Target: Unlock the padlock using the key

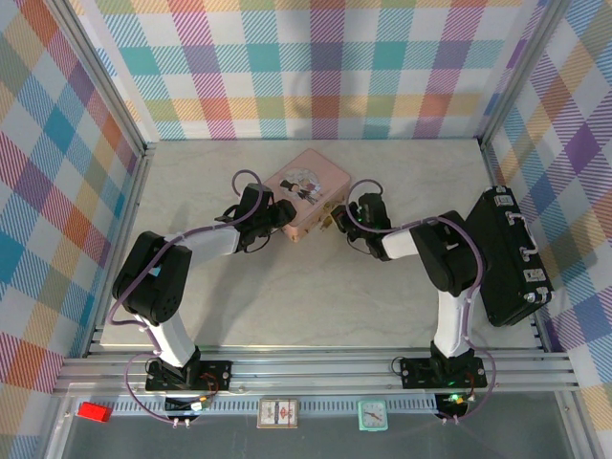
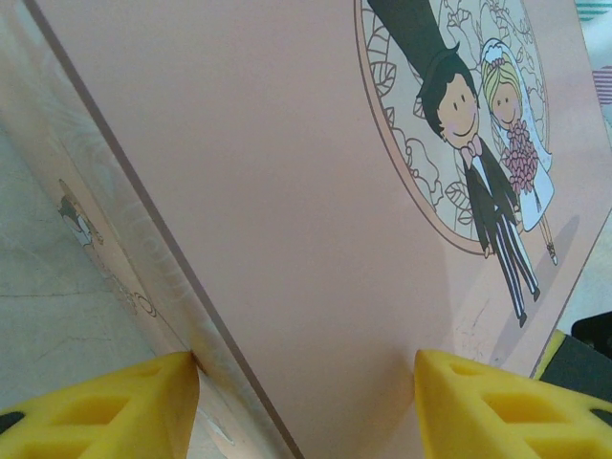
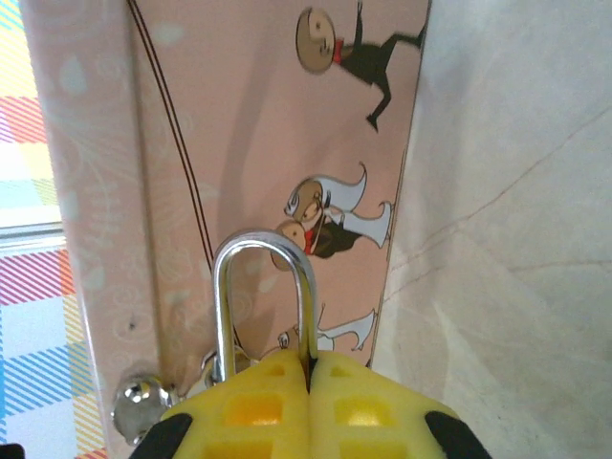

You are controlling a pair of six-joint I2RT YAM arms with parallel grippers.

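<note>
The pink tin box (image 1: pixel 304 191) lies at the middle back of the table. My left gripper (image 1: pixel 279 216) is closed across its near-left corner: in the left wrist view one yellow finger (image 2: pixel 115 411) presses the side wall and the other sits on the lid (image 2: pixel 287 191). The padlock (image 1: pixel 328 223) hangs at the box's front wall (image 3: pixel 268 115); its silvery shackle (image 3: pixel 263 244) stands straight up from my right gripper (image 3: pixel 311 365), whose fingertips hide the brass body. That gripper (image 1: pixel 341 222) is shut, with a dark sliver of the key (image 3: pixel 309 373) pinched in the slit between the tips.
A black case (image 1: pixel 512 256) lies at the right edge, beside the right arm. The box's shiny clasp knob (image 3: pixel 139 397) sits just left of the padlock. Checked walls close the table on three sides. Bare marble surface spreads in front of the box.
</note>
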